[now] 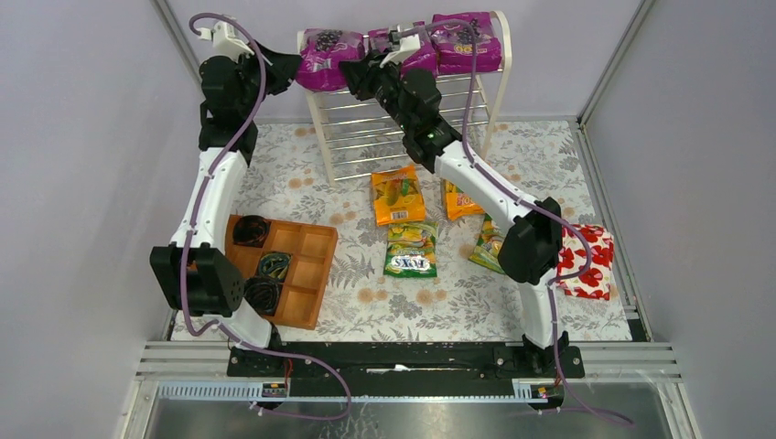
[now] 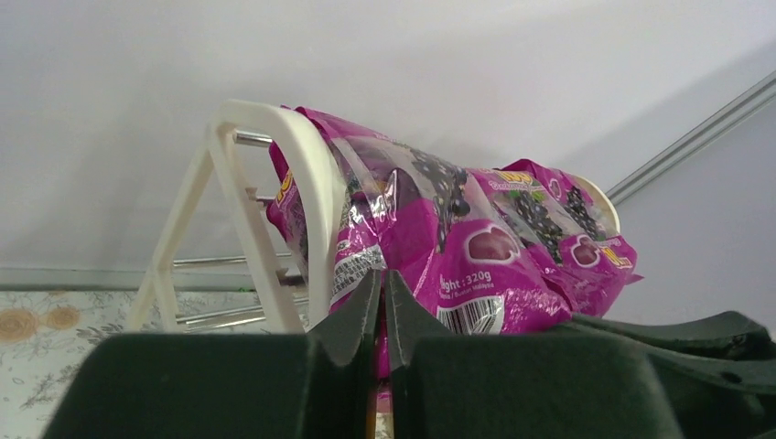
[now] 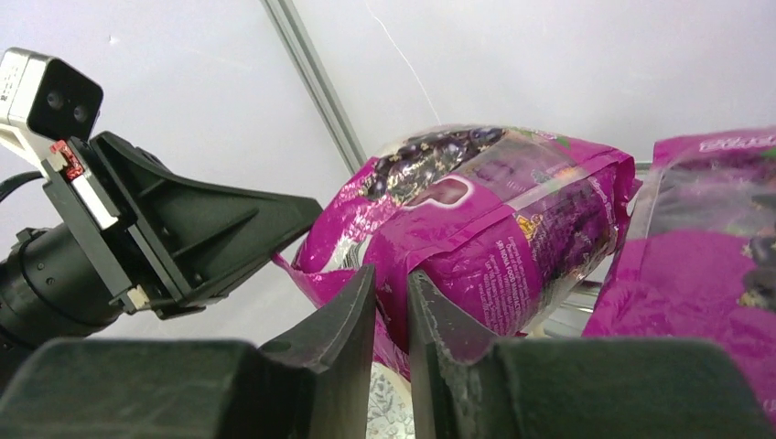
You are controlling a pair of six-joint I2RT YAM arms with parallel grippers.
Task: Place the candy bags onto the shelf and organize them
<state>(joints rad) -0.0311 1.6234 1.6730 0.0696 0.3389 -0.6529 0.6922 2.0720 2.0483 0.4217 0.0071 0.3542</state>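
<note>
Three purple candy bags lie along the top of the white shelf (image 1: pixel 364 130): a left one (image 1: pixel 327 53), a middle one (image 1: pixel 416 57) and a right one (image 1: pixel 468 41). My left gripper (image 1: pixel 295 66) is at the left bag's outer end. In the left wrist view its jaws (image 2: pixel 382 291) are shut on that bag's (image 2: pixel 476 247) lower edge, beside the shelf's side panel (image 2: pixel 311 174). My right gripper (image 1: pixel 353 73) pinches the same bag's inner end; the right wrist view shows its jaws (image 3: pixel 392 285) closed on a fold of the bag (image 3: pixel 494 229). On the floor lie two orange bags (image 1: pixel 397 195) (image 1: pixel 460 203) and two green-yellow ones (image 1: pixel 411 250) (image 1: pixel 487 245).
A brown wooden compartment tray (image 1: pixel 307 274) with dark items sits at the left front. A white bag with red flowers (image 1: pixel 590 262) lies at the right. My right arm hides part of one orange and one green-yellow bag. Grey walls close in on both sides.
</note>
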